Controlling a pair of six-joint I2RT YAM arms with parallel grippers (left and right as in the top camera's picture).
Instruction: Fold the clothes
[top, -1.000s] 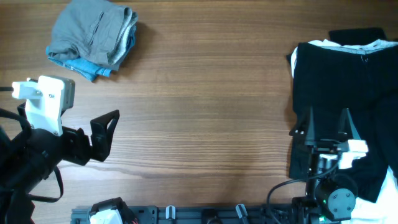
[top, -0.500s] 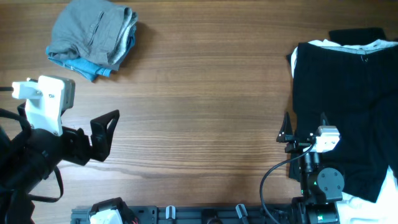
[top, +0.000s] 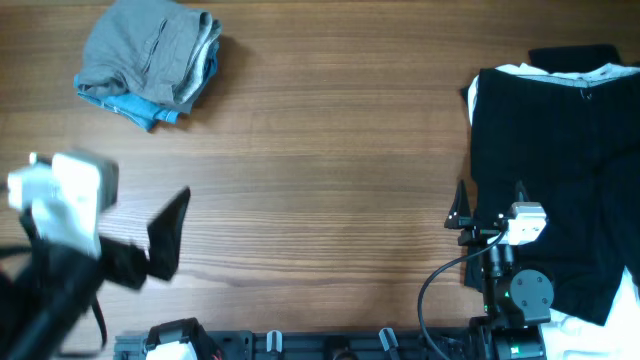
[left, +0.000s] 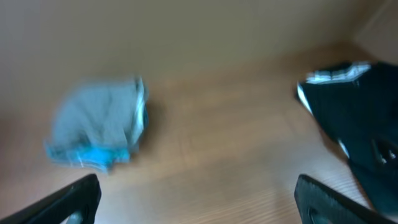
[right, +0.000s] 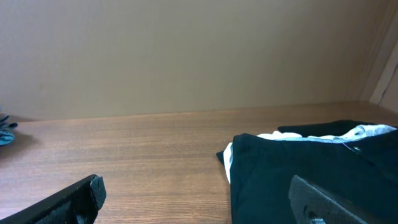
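The folded grey shorts (top: 148, 52) lie on top of a light-blue garment (top: 140, 108) at the far left of the table; both show blurred in the left wrist view (left: 102, 121). A black garment (top: 555, 150) with a white waistband lining is spread flat at the right, and shows in the right wrist view (right: 311, 168). My left gripper (top: 165, 230) is open and empty near the front left; its view is blurred by motion. My right gripper (top: 490, 205) is open and empty, at the black garment's left edge near the front.
The wooden table (top: 330, 170) runs between the two piles. A black rail with clips (top: 300, 345) lies along the front edge. A pale wall (right: 186, 50) stands behind the table's far edge.
The right arm moved down and left about a second ago and has since stayed still. The left arm is now moving, blurred.
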